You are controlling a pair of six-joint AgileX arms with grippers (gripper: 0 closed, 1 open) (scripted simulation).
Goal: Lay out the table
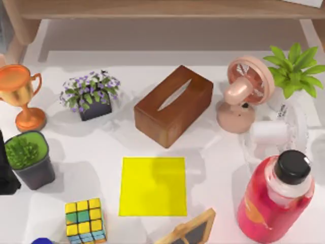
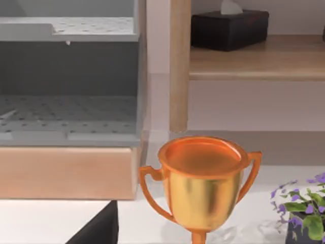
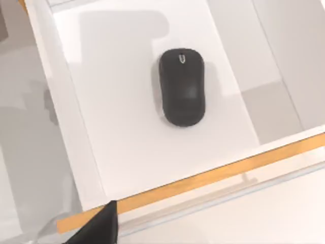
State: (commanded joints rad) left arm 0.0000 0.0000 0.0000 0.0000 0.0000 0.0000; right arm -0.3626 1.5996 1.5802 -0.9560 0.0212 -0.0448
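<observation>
White surface [image 1: 213, 168] spans the whole top view, wooden frame [image 1: 152, 9] along its far edge.

Count on it:
- 1 yellow square mat [image 1: 153, 186], centre-front, bare
- 1 brown wooden tissue box [image 1: 173, 105] just behind the mat, set at an angle
- 1 copper trophy [image 1: 20, 94] far left, upright
- 3 potted plants: purple-flowered one [image 1: 90, 94] between trophy and tissue box; green one in a dark pot [image 1: 28, 158] at the left edge; leafy green one [image 1: 293, 68] at the far right corner
- 2 fans: pink fan [image 1: 244, 92] right of the tissue box, white fan [image 1: 277, 133] just in front of it
- 1 red bottle with black cap [image 1: 277, 195], front right, overlapping the white fan from above
- 1 colour cube [image 1: 85, 219], front left
- 1 small framed chalkboard [image 1: 190, 231] at the front edge, cut off

Left wrist view looks at the trophy [image 2: 203, 188] up close, a dark tissue box [image 2: 229, 29] on a shelf behind. Right wrist view looks down on 1 black mouse [image 3: 183, 86] lying in a white tray [image 3: 127, 127].

Fingers on both arms: cannot tell, apart or together
</observation>
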